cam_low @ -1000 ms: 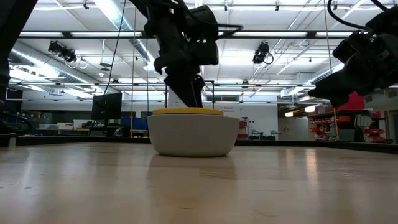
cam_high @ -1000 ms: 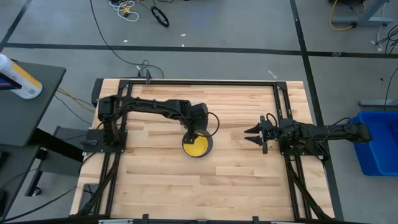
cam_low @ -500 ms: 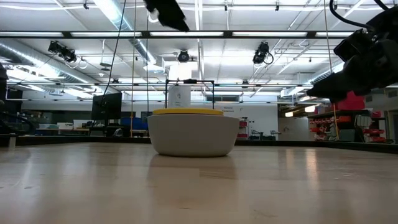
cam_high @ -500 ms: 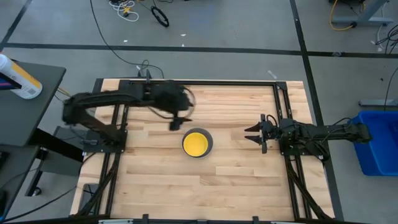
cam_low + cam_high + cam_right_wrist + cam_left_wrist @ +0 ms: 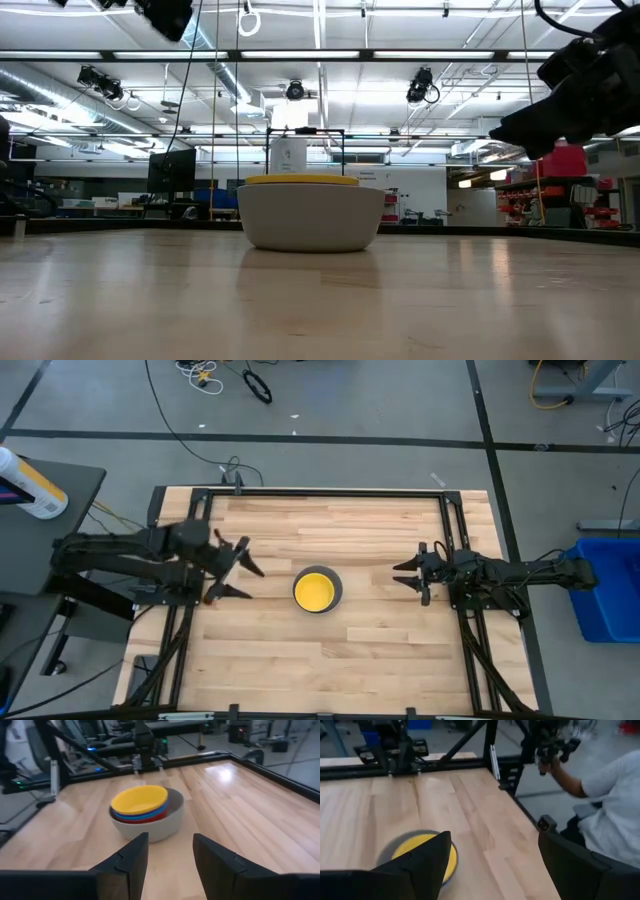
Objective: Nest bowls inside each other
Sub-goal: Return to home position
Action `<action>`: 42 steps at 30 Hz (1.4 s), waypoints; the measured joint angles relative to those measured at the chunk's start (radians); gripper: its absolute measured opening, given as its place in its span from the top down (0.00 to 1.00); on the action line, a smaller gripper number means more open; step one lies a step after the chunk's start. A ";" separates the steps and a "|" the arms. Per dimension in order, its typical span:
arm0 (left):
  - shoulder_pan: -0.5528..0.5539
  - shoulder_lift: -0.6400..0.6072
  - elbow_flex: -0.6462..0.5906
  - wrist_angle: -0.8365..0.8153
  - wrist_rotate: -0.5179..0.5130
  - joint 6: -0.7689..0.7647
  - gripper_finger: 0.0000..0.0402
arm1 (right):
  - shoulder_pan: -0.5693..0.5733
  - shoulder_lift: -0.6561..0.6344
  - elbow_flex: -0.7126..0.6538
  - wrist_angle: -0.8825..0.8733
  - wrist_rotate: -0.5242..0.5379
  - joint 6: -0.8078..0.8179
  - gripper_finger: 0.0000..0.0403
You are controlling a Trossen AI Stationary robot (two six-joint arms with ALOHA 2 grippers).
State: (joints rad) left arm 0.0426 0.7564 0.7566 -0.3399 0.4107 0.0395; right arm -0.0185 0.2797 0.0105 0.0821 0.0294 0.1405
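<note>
The bowls stand nested in one stack (image 5: 317, 591) at the middle of the table. The grey bowl (image 5: 150, 827) rests on the wood. Red and blue rims show inside it, and the yellow bowl (image 5: 139, 799) sits on top. My left gripper (image 5: 243, 570) hovers left of the stack, raised above the table and pointing at it, open with nothing between its fingers (image 5: 425, 865). My right gripper (image 5: 400, 575) waits right of the stack, also open and empty, its fingers aimed at the bowls (image 5: 170, 865).
Black frame rails (image 5: 330, 492) run along the table's far and side edges. A person in a light shirt (image 5: 605, 780) sits beyond the table's edge, holding control handles. A blue bin (image 5: 605, 590) stands on the floor to the right of the table.
My left gripper has lifted off the bowl stack and drawn back toward the table's left edge, tipping from pointing down to nearly level. The stack of bowls has stayed where it was.
</note>
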 joint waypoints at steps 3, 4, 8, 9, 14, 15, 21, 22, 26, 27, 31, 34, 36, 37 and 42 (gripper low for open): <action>-0.032 -0.119 -0.159 0.117 -0.029 -0.066 0.24 | 0.000 -0.001 0.000 0.019 -0.038 -0.002 0.59; -0.044 -0.156 -0.206 0.147 -0.032 -0.078 0.24 | 0.000 -0.001 0.000 0.023 -0.052 -0.002 0.58; -0.095 -0.306 -0.366 0.297 -0.030 -0.090 0.24 | 0.000 -0.001 0.000 0.043 -0.092 0.001 0.59; -0.104 -0.345 -0.399 0.317 -0.032 -0.091 0.24 | 0.000 -0.001 0.000 0.051 -0.099 0.000 0.59; -0.129 -0.517 -0.538 0.335 -0.054 -0.138 0.24 | 0.000 -0.001 0.000 0.073 -0.117 -0.002 0.60; -0.129 -0.546 -0.563 0.334 -0.065 -0.147 0.24 | 0.000 -0.001 0.000 0.077 -0.117 -0.002 0.60; -0.128 -0.689 -0.666 0.332 -0.078 -0.181 0.24 | 0.000 -0.001 0.000 0.088 -0.118 0.002 0.59; -0.128 -0.711 -0.679 0.337 -0.085 -0.181 0.24 | 0.000 -0.001 0.000 0.088 -0.118 0.008 0.59; -0.128 -0.755 -0.719 0.389 -0.216 -0.188 0.24 | 0.000 -0.001 0.000 0.089 -0.119 0.018 0.58; -0.128 -0.754 -0.733 0.406 -0.247 -0.193 0.24 | 0.000 -0.001 0.000 0.089 -0.120 0.021 0.58; -0.128 -0.755 -0.748 0.417 -0.329 -0.207 0.24 | 0.000 -0.002 0.000 0.106 -0.132 0.027 0.59; -0.128 -0.755 -0.748 0.412 -0.395 -0.203 0.24 | 0.000 -0.004 0.000 0.118 -0.139 0.022 0.60; -0.128 -0.755 -0.748 0.402 -0.444 -0.193 0.24 | 0.000 -0.010 0.000 0.118 -0.139 0.018 0.60; -0.128 -0.755 -0.748 0.396 -0.461 -0.193 0.24 | 0.000 -0.015 0.000 0.117 -0.139 0.016 0.60; -0.128 -0.755 -0.748 0.382 -0.454 -0.199 0.24 | 0.000 -0.071 0.000 0.086 -0.146 -0.004 0.59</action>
State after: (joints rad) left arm -0.0856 0.0017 0.0086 0.0424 -0.0436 -0.1595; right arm -0.0185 0.2090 0.0105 0.1685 -0.1165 0.1368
